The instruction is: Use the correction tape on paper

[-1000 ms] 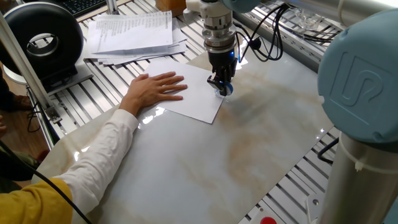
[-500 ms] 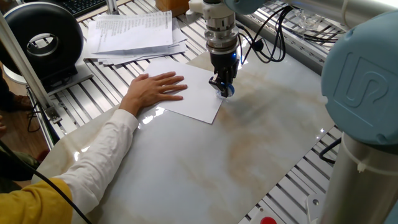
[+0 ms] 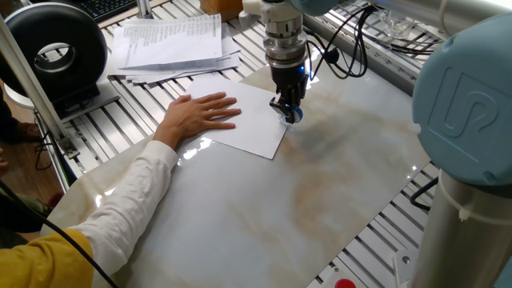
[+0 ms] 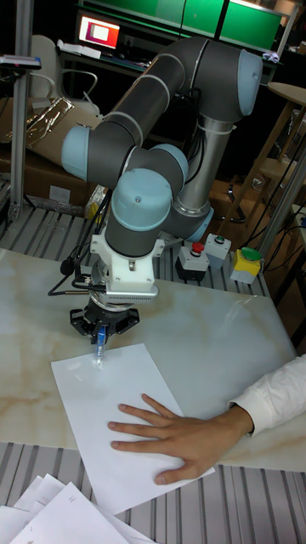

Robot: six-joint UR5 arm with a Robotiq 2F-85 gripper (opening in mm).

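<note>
Claw (image 3: 287, 110) clamps correction tape (image 4: 100, 342) upright, tip touching paper (image 4: 102, 399) edge.

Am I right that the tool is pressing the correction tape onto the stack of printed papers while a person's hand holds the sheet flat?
Not quite. The tool presses the correction tape onto the plain white paper, near its edge, not the printed stack, which lies apart behind it. The hand does hold that white sheet flat. The fixed view shows this.
</note>
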